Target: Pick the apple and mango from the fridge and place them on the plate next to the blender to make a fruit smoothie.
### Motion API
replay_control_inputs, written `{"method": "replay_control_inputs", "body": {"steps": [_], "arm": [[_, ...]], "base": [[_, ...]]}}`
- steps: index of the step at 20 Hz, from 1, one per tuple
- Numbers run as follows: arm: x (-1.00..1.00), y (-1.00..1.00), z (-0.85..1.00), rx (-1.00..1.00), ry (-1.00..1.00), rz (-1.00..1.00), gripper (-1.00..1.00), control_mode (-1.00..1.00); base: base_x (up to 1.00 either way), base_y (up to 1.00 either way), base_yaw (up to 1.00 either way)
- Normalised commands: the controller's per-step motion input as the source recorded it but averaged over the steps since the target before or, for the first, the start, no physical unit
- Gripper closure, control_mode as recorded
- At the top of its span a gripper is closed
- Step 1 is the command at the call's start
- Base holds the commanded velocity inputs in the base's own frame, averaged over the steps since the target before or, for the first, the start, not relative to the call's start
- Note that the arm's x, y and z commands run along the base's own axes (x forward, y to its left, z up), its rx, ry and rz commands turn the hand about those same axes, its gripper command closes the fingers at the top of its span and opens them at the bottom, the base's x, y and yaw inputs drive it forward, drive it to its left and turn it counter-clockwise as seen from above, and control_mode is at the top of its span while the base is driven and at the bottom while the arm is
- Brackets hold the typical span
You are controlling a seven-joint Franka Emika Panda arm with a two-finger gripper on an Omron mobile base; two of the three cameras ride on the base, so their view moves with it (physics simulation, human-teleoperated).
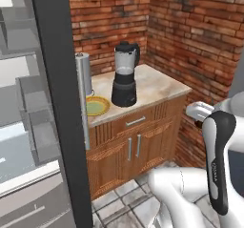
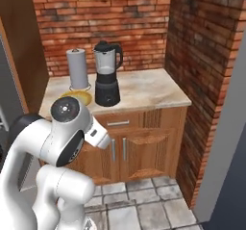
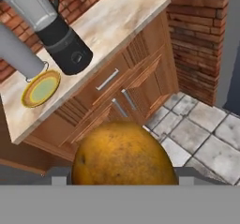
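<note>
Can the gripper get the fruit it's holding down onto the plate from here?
Probably yes: the plate lies bare beside the blender and the grey roll, nothing covering it.

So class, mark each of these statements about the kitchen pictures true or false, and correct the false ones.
1. The plate has fruit on it. False: it is bare.
2. The blender stands on the counter. True.
3. The hand carries an orange-yellow fruit. True.
4. The grey roll lies on its side. False: it stands upright.
5. The plate sits on the floor tiles. False: it is on the counter beside the blender.
</note>
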Motion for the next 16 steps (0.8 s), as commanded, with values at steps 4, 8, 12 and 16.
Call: {"method": "replay_control_inputs", "body": {"steps": [4,8,12,16], "arm": [[0.00,0.00,0.00,0.00,0.00,0.00,1.00,1.00],[0.00,0.00,0.00,0.00,0.00,0.00,1.00,1.00],[0.00,0.00,0.00,0.00,0.00,0.00,1.00,1.00],[0.00,0.00,0.00,0.00,0.00,0.00,1.00,1.00]], "base": [[0.59,-0.24,0.30],[0.44,-0.15,0.34],[0.39,-0.10,0.34],[0.39,-0.12,0.32]]}}
